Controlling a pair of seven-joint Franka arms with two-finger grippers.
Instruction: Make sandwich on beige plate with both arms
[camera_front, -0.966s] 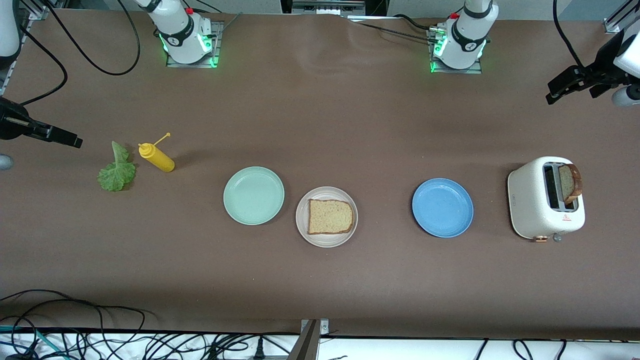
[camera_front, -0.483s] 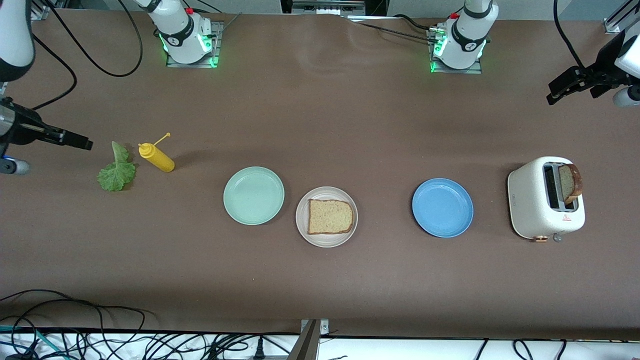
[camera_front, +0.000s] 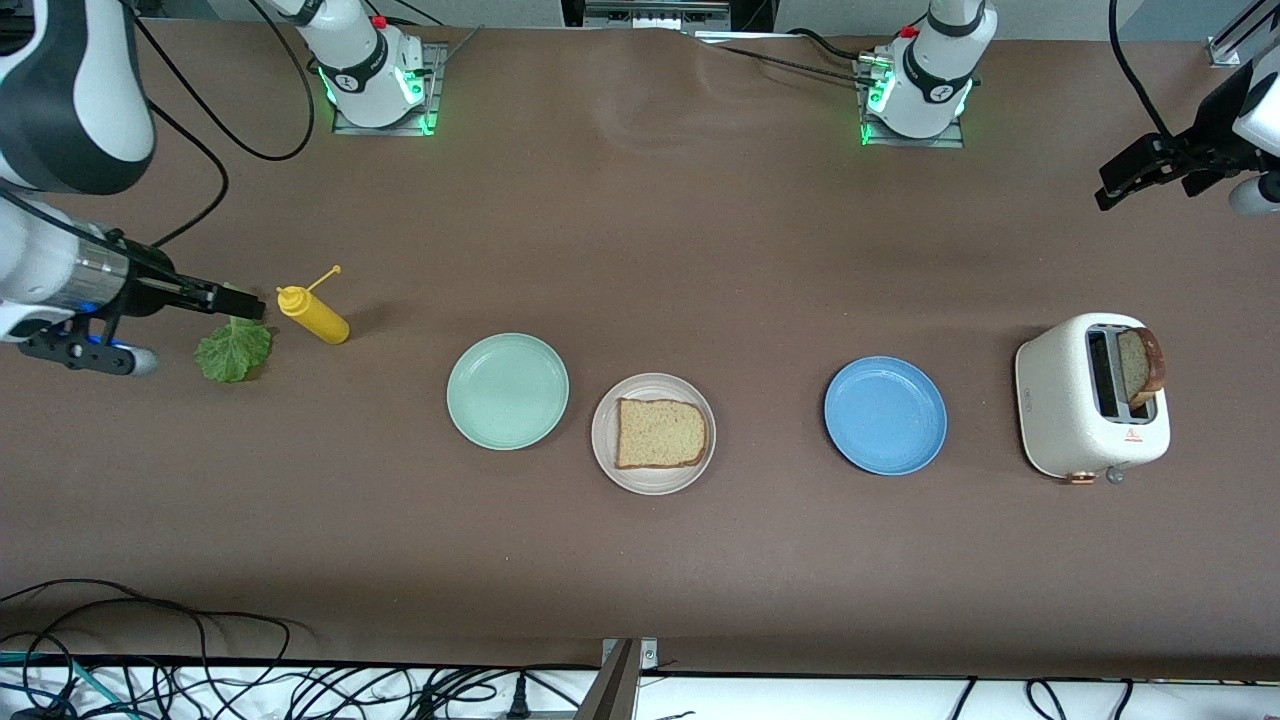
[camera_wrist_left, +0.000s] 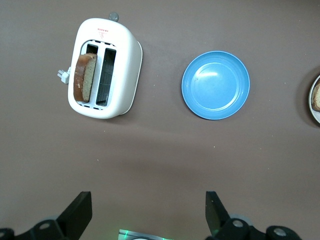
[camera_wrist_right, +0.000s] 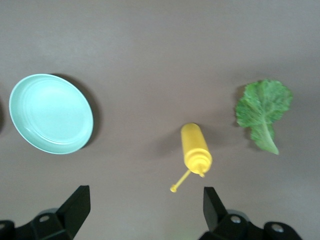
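One bread slice (camera_front: 660, 433) is seen lying flat on the beige plate (camera_front: 610, 460), which is flanked at about 10 o'clock by the mint-green plate (camera_front: 507, 391) and at about 3 o'clock by the blue plate (camera_front: 885, 415). A second slice (camera_front: 1142, 364) is held upright in the toaster (camera_front: 1065, 400). The right gripper (camera_front: 225, 299), fingers spread and empty, is positioned over the lettuce leaf (camera_front: 233, 352), beside the mustard bottle (camera_front: 314, 314). The left gripper (camera_front: 1125, 180), likewise spread and empty, is raised at 12 o'clock of the toaster.
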